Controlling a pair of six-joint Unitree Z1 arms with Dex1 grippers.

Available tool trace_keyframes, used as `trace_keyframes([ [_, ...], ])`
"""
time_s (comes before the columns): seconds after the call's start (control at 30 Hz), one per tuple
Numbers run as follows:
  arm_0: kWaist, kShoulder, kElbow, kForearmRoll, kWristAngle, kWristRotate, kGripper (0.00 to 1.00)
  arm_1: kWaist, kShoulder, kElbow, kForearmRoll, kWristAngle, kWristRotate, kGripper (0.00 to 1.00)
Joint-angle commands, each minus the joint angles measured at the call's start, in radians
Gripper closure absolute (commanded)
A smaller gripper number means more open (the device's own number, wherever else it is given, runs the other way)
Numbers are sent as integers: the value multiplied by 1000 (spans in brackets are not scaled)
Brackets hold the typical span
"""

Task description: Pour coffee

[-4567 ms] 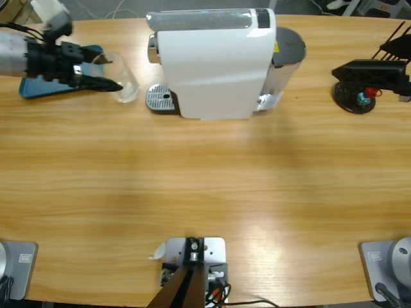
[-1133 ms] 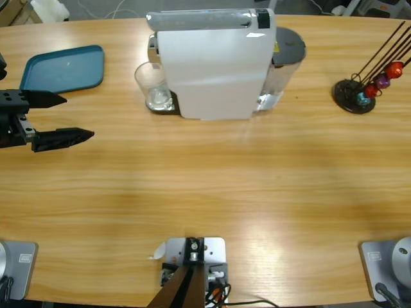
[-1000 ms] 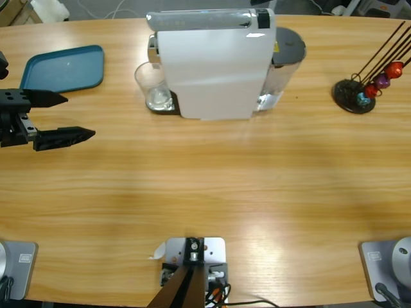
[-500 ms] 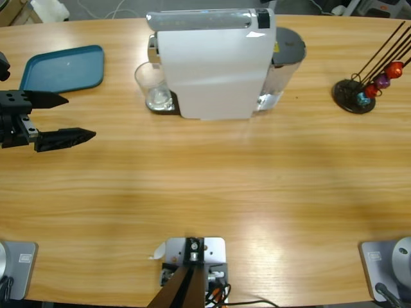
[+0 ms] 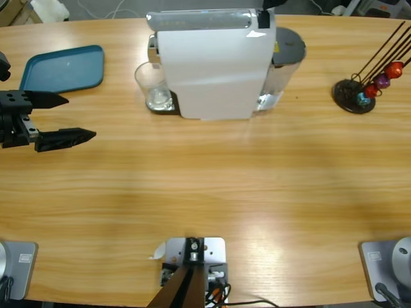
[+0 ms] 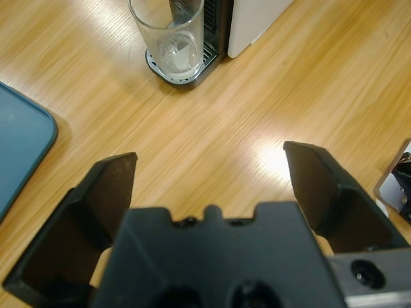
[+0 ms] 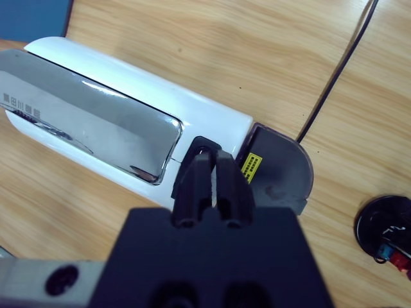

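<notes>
Coffee is not yet seen: the glass [image 5: 152, 86] looks empty in the high view, apart from a pale glint at its bottom in the left wrist view [image 6: 172, 35], and whether that is liquid cannot be told. The glass is stood upright on the drip tray [image 6: 186, 69] of the white coffee machine [image 5: 215, 64], under its spout end, touching nothing else.

Step in hand, as judged: the machine is to be started so coffee is run into the glass. The right gripper [image 7: 212, 168] is held over the machine's top, jaws closed on nothing, tips pointed down at the dark seam between the chrome lid [image 7: 90, 122] and the grey rear cap [image 7: 282, 170]. A button is presumably sited there, though it is hidden by the jaws.

To be done well:
- Press should be made straight down, short and light, so the machine is not shoved along the desk [image 5: 205, 192] and the glass not walked off the tray.
- Jaws should be kept closed, to act as one blunt tip.
- Tip should be centred on the button, clear of the chrome lid edge.

The left gripper [image 5: 64, 117] is parked well apart from the glass, beside the blue tray [image 5: 64, 67], jaws wide open and holding nothing. It is best left there until filling is finished. The capsule stand [image 5: 359, 95] at the far side is out of the way.
</notes>
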Motion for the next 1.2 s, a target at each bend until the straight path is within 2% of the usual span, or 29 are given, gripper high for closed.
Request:
trace_keyframes([
  [0.03, -9, 40, 39, -13, 4, -10, 4, -11, 51, 6, 14, -10, -11, 1000],
  [0.7, -9, 49, 50, -35, 2, -10, 4, 12, 37, -45, 31, -5, -28, 1000],
  [1.2, -9, 50, 56, -37, 1, -10, 4, 20, 53, -10, 31, -2, -31, 1000],
])
